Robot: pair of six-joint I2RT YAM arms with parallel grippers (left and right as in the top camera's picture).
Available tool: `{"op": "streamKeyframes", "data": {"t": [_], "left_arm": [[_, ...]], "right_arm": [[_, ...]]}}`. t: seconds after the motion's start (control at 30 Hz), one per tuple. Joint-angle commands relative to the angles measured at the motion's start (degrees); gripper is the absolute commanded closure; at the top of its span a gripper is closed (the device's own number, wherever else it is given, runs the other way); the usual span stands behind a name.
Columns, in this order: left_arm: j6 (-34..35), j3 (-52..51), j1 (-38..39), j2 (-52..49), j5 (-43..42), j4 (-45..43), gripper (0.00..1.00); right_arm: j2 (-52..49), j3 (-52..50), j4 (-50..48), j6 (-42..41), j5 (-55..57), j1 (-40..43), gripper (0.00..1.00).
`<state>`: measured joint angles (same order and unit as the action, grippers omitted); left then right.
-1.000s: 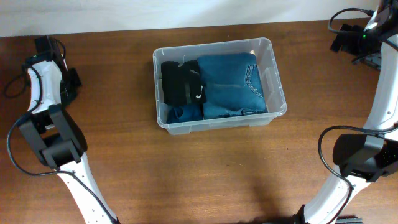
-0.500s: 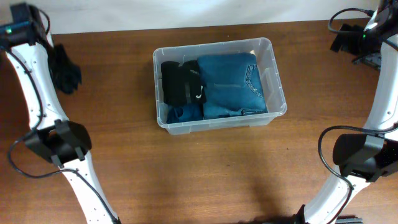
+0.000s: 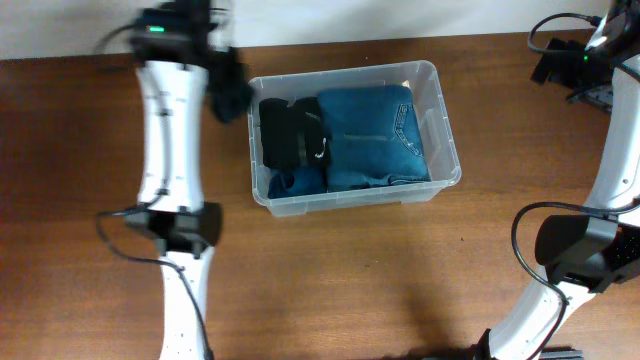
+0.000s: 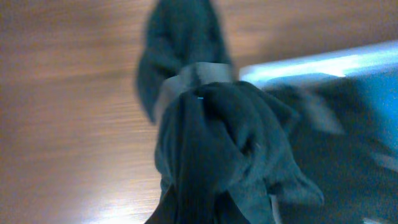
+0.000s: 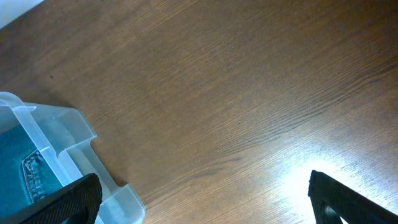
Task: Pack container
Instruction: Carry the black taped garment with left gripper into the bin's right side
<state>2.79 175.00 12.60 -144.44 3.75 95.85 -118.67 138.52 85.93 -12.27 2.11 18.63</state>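
**Item 1 – container**: clear plastic bin, is sitting on the table mid-width, nearer the far edge than the near one, long side running left-right. A corner of its rim is also showing at lower left of the right wrist view.

**Contents:** folded blue jeans are filling the centre and right part. A black garment w/ small white mark is lying along the left part, touching the jeans. More blue fabric is showing below the black piece, at the near-left inner corner.

**Item 2 – left gripper**: is hanging just outside the container's far-left corner, over the table, img blurred. It is clamping a bunched dark cloth. The fingers themselves are buried under the fabric, so the exact gap cannot be read. In the left wrist view the cloth is dangling over wood, w/ the bin's rim just to its right.

**Item 3 – right gripper**: is hovering near the far-right corner of the table, well apart from the container's contents. The fingers are spread wide, w/ nothing between them, only bare wood below.
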Motion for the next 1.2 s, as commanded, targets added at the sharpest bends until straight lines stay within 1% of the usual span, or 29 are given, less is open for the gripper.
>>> {"op": "streamKeyframes", "data": {"t": [0.0,0.2,0.3,0.47,0.63,0.9,1.0,1.1,1.13,1.17], "left_arm": [[-0.09,1.09,6.25,1.99,4.15,0.46,0.99],[-0.09,1.09,15.47,2.19,15.80,0.83,0.99],[-0.09,1.09,18.45,2.58,17.99,0.83,0.99],[-0.02,1.09,22.03,3.80,17.73,0.83,0.99],[1.22,1.03,25.11,3.96,13.42,0.83,0.99],[12.39,-1.25,28.63,3.80,13.46,0.17,0.99],[13.92,-2.40,29.14,3.76,13.64,0.00,0.99],[13.97,-4.63,29.16,3.76,13.60,-1.16,0.99],[13.97,-5.68,29.16,3.76,13.60,-1.64,0.98],[13.97,-6.67,29.16,3.76,13.53,-2.16,0.87]], "right_arm": [[0.24,0.28,0.02,-0.68,0.50,0.13,0.02],[0.24,0.28,0.02,-0.68,0.50,0.13,0.02],[0.24,0.28,0.02,-0.68,0.50,0.13,0.01],[0.24,0.28,0.02,-0.68,0.50,0.13,0.02],[0.24,0.28,0.02,-0.68,0.50,0.13,0.01],[0.24,0.28,0.02,-0.68,0.50,0.13,0.01],[0.24,0.28,0.02,-0.68,0.50,0.13,0.02],[0.24,0.28,0.02,-0.68,0.50,0.13,0.01],[0.24,0.28,0.02,-0.68,0.50,0.13,0.01],[0.24,0.28,0.02,-0.68,0.50,0.13,0.01]]}}
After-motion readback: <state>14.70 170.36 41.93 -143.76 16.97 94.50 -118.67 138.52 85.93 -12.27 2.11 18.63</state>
